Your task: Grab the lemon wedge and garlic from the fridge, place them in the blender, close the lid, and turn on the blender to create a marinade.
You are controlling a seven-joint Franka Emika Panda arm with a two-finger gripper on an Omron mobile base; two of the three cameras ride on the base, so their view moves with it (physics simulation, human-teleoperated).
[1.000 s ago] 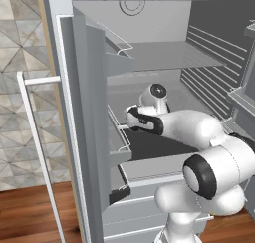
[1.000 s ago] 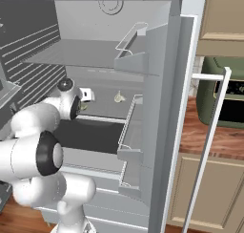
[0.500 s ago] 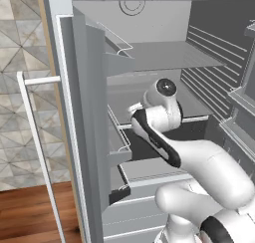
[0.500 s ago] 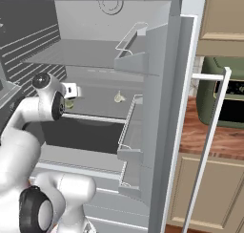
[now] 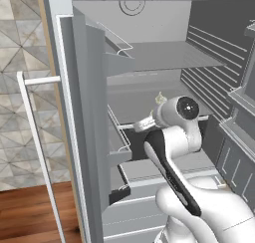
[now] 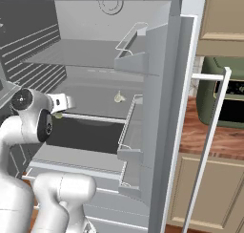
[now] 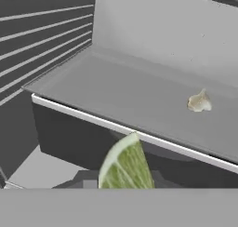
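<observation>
Grey shelves and ribbed walls made up the inside of the fridge [image 5: 149, 58], which stood open in the left base view, its door swung out to the left with a long white bar handle [image 5: 37, 152] in front of a tiled wall [image 5: 20, 48]. On the middle shelf [image 5: 134, 100], toward the back and near its centre, sat the garlic [image 5: 160, 96]. The white arm reached in from the lower right, and the gripper [image 5: 141, 124] pointed left just over that shelf's front edge; its jaws could not be made out from this side.

From the right base view, the door rose on the right, with wire door racks [image 6: 129, 36] facing the shelves and wooden cabinets [image 6: 224, 17] beyond. The garlic [image 6: 118, 98] lay on the middle shelf [image 6: 95, 103], close to its right end and back from the front edge. The gripper [image 6: 62, 107] hung at the front edge on the left, with the lemon wedge [image 6: 58, 115] showing as a small greenish speck at its tip.

Seen from the hand view, the lemon wedge [image 7: 126, 163] stood close at the bottom, in front of and below the shelf's white front edge, pinched in the claw. The garlic [image 7: 199, 101] rested on the shelf [image 7: 116, 96] toward its right side, well apart from the wedge.
</observation>
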